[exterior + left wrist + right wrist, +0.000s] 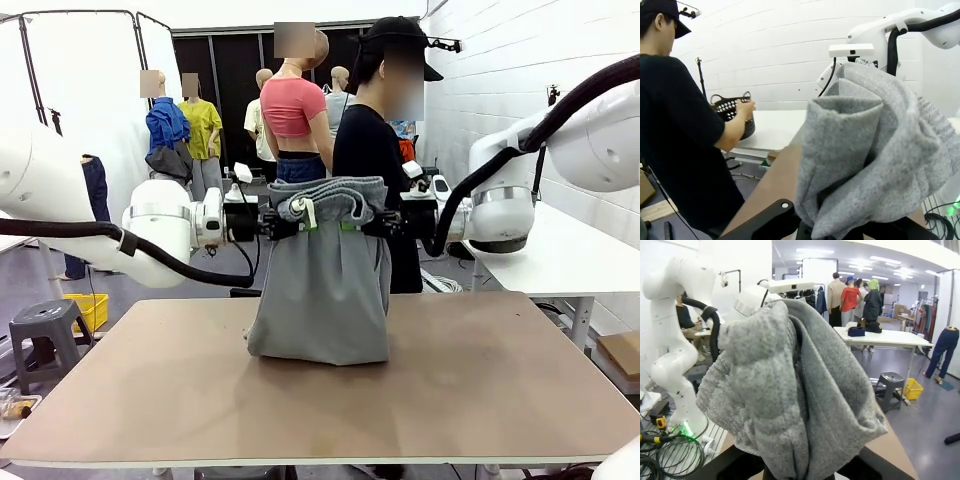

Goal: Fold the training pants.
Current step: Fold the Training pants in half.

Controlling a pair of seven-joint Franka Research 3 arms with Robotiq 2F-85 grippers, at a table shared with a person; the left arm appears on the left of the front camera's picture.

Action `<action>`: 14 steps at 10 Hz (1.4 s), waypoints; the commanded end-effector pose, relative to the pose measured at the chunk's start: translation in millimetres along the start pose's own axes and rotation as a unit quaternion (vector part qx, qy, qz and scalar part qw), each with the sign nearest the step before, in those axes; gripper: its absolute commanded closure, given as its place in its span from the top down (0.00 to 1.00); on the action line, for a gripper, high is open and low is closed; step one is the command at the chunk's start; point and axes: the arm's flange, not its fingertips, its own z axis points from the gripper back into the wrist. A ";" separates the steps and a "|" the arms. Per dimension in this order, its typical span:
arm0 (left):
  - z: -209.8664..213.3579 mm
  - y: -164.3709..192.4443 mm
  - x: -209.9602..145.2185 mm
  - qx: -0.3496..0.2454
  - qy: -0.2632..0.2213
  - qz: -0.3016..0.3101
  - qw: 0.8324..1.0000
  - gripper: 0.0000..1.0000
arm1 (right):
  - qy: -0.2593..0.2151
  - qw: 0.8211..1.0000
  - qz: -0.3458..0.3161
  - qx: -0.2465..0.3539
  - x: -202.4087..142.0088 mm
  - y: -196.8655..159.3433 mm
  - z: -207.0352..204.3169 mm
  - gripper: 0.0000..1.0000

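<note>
Both grippers: clamped on training pants [320,280] waistband
Left gripper [272,224]: pinching left end
Right gripper [377,225]: pinching right end
Pants: hanging, hem resting on table [480,390]

Robot lab: arms [150,235], worktables [330,390].

The worktop [480,390] is a flat, light brown board with a pale edge, seen across its full width in the front view. On it rests only the lower end of the training pants [320,300], smooth and nearly flat, at about the board's centre.
</note>
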 end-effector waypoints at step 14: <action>-26.4 104.0 112.9 0.044 0.002 -0.057 0.997 0.00 | 0.017 0.992 0.088 -0.091 127.4 -104.3 5.5 0.00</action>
